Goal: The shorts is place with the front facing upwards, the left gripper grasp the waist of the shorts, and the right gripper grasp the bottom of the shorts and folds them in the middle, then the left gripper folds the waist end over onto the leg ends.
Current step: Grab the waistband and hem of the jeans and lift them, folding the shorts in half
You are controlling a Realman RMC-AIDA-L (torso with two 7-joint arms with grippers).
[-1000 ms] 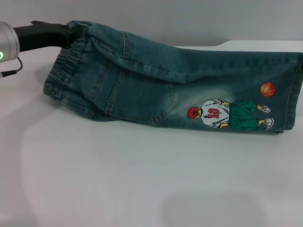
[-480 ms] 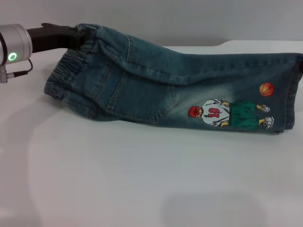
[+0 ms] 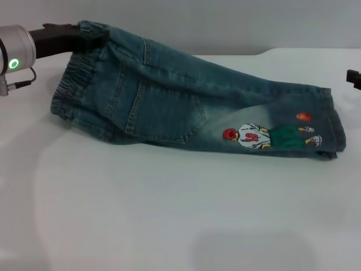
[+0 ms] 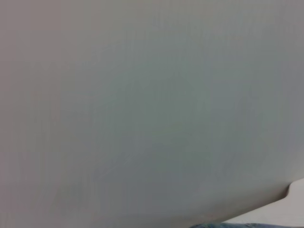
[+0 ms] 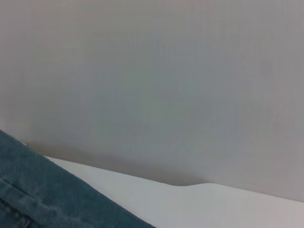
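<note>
The blue denim shorts lie folded lengthwise across the white table, back pocket and cartoon print facing up. My left gripper is at the far left, shut on the top edge of the elastic waist and holding that corner raised off the table. The leg ends rest flat on the table at the right. My right gripper shows only as a dark tip at the right edge, clear of the cloth. A denim edge shows in the right wrist view.
A plain grey wall stands behind the table. Bare white tabletop stretches in front of the shorts. A thin strip of denim shows at the lower edge of the left wrist view.
The leg ends, held up at the right edge before, have dropped onto the table and drawn inward. The right gripper now stands apart from them. The left gripper still holds the waist.
</note>
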